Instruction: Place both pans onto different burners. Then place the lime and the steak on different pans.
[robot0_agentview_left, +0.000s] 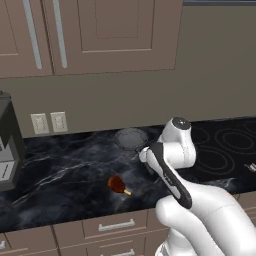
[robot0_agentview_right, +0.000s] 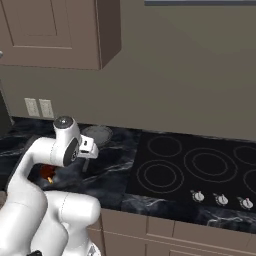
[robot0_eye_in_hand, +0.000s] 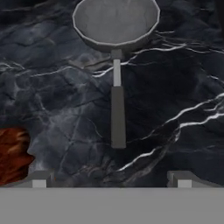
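Step in hand, as I judge it, is the first: fetching the silvery-grey pan (robot0_eye_in_hand: 115, 19) to carry it to the burners (robot0_agentview_right: 210, 161). That pan sits on the dark marbled bench (robot0_agentview_left: 65, 165) near the back wall, left of the black cooktop (robot0_agentview_right: 200, 170), its long thin handle (robot0_eye_in_hand: 117, 113) pointing back toward the hand (robot0_eye_in_hand: 111, 179). The hand hovers above the bench just short of the handle's end, its fingers spread wide and holding nothing.

Next move, I think, calls for going down and forward so the fingers straddle the handle's thicker grip, then closing on it.

Counted: one pan visible, not two; one steak (robot0_agentview_left: 117, 184), lying on the bench toward its front edge, apart from the pan; four ring burners showing whole or in part on the cooktop, none with anything on it; three knobs (robot0_agentview_right: 221, 199) along its front.
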